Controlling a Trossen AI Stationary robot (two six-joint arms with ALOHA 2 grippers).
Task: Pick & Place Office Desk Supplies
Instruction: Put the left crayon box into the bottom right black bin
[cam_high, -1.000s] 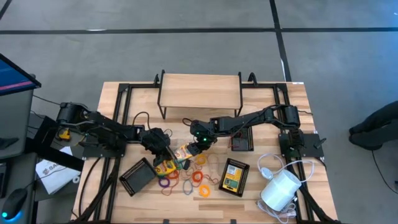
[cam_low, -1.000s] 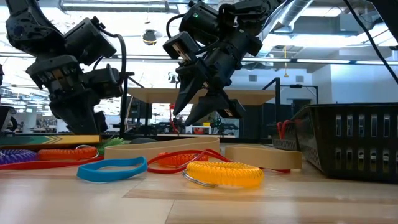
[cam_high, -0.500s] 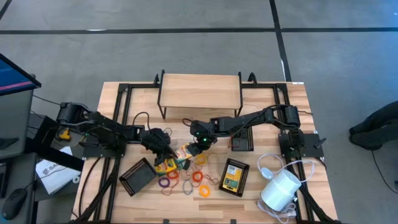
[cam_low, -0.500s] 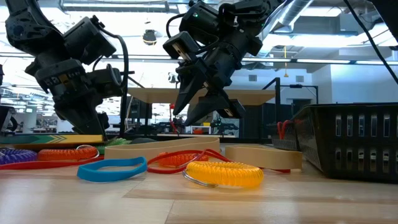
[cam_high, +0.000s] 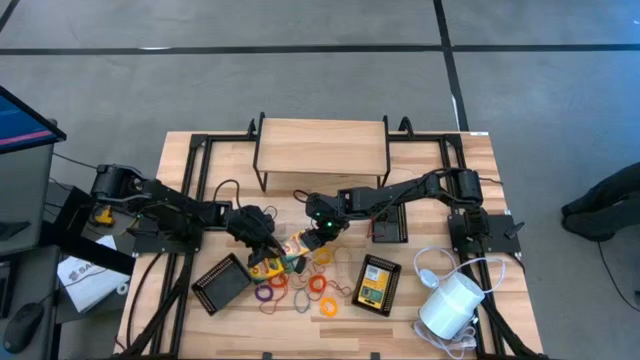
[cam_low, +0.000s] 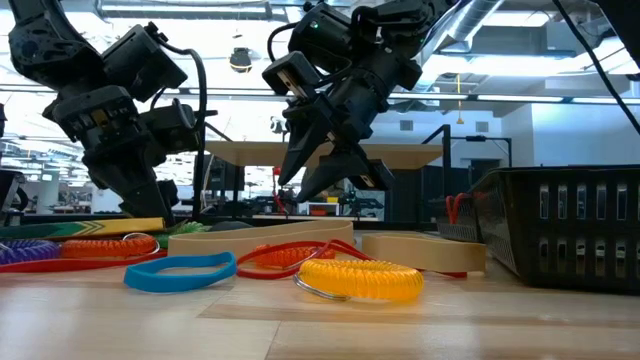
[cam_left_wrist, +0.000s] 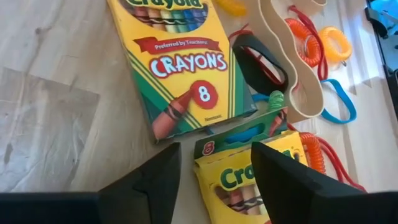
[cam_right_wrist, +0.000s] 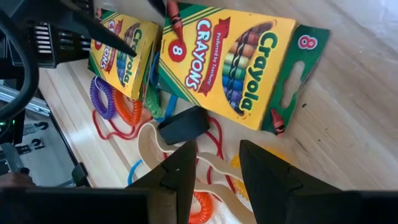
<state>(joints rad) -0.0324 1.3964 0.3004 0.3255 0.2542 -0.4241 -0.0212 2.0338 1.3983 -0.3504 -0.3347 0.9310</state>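
Setting: robotics lab or test bay inside a large open industrial-style hall.

- Floor (cam_high: 300, 80): bare grey concrete with dark dividing lines, seen from above.
- Desk (cam_high: 475, 160): light wooden top carried on a black metal frame (cam_high: 195, 150), with two dark robot arms mounted at its sides.
- Monitor (cam_high: 20, 125): lit screen at the left edge of the high view, with cables and equipment beside it.
- Ceiling (cam_low: 200, 10): exposed ducts, pipes and beams, with strip lighting, in the low view.
- Background: long open room with further benches and gear, and glazed partitions behind the desk.
- Person: dark trouser legs and shoes at the right edge of the high view.
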